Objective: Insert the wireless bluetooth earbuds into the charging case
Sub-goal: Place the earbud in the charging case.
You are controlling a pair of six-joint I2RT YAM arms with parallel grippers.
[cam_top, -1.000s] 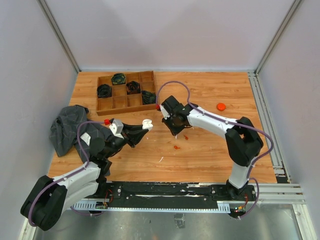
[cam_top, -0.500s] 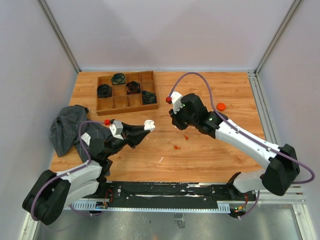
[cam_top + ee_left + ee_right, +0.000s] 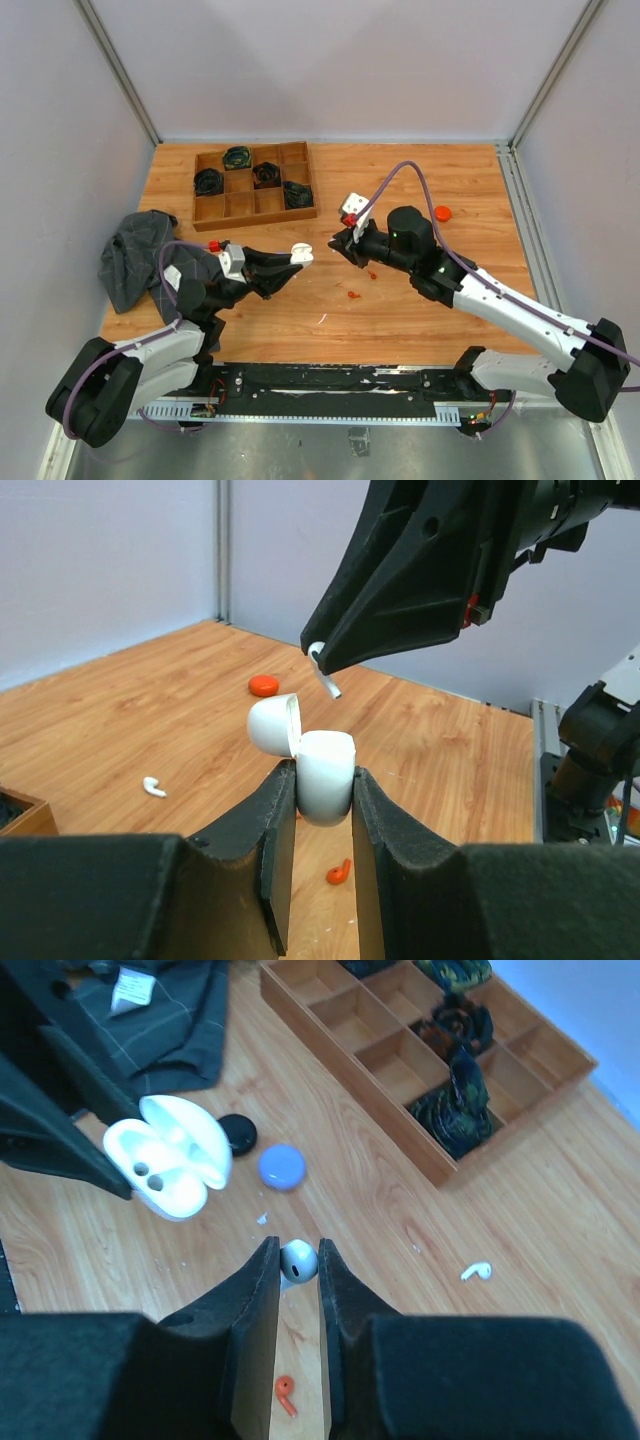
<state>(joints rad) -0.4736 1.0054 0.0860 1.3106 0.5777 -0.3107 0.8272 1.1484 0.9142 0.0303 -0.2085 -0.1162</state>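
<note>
My left gripper (image 3: 323,780) is shut on the white charging case (image 3: 326,768), held upright above the table with its lid (image 3: 272,723) swung open. In the right wrist view the open case (image 3: 165,1165) shows two sockets. My right gripper (image 3: 297,1252) is shut on a white earbud (image 3: 299,1261). From the left wrist, that earbud (image 3: 323,672) hangs stem-down just above and behind the case. In the top view the right gripper (image 3: 336,244) points at the case (image 3: 297,253). An orange-red earbud (image 3: 285,1395) and another white earbud (image 3: 477,1271) lie on the table.
A wooden compartment tray (image 3: 255,218) with dark bundles stands at the back left. A dark cloth (image 3: 135,255) lies at the left edge. A blue puck (image 3: 282,1167) and a black puck (image 3: 238,1133) lie below the case. An orange puck (image 3: 442,212) sits to the right.
My right arm has swung out and risen, turning its gripper from pointing down at the table to pointing sideways at the case. The left gripper and the case have stayed put.
</note>
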